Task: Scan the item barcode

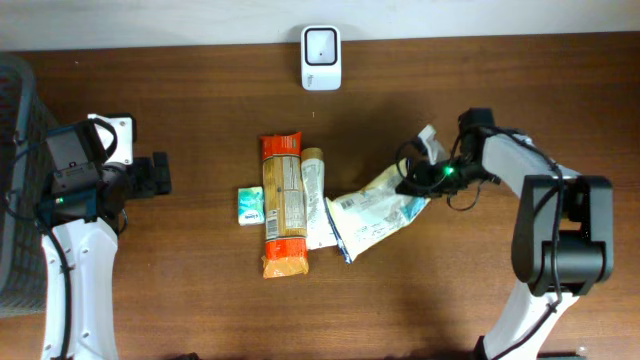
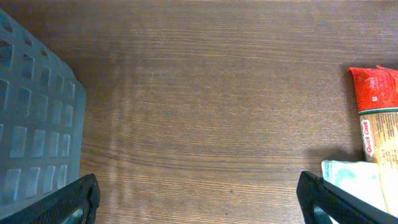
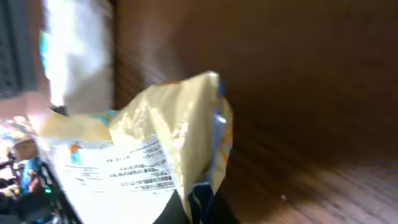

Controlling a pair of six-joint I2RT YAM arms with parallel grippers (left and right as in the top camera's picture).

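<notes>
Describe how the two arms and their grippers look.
Both arms have white link shells and black joint housings. The left arm carries a black boxy wrist block and a white square plate; the left gripper is black, with blunt fingers. The right arm has a bulky black joint, thin black cables at the wrist and a green light near the right gripper.

Where I'm working: a dark brown wood-grain table (image 1: 200, 310) under soft, even light
From overhead I see the tabletop fill nearly the whole frame, with a pale strip (image 1: 150, 20) along its far edge that I can't tell for wall or floor; a grey plastic mesh basket (image 1: 14, 270) stands at the left end, a faint sheen lies on the grain beside it, and my right wrist feed is blurred, with one bright patch (image 3: 78, 56) at upper left
</notes>
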